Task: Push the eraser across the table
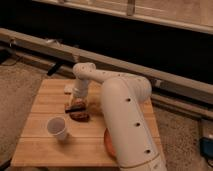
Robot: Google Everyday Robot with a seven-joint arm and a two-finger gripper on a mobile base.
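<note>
The eraser (75,106) is a small dark bar with a tan-reddish face, lying near the middle of the light wooden table (40,140). My gripper (77,99) reaches down at the end of the white arm (120,110) and sits right over the eraser's far side, touching or nearly touching it. The arm hides the table's right part.
A dark reddish-brown rounded lump (80,115) lies just in front of the eraser. A white cup (58,128) stands front left. A pale square block (69,89) lies behind the gripper. An orange round thing (107,143) peeks out beside the arm. A rail (45,47) runs behind the table.
</note>
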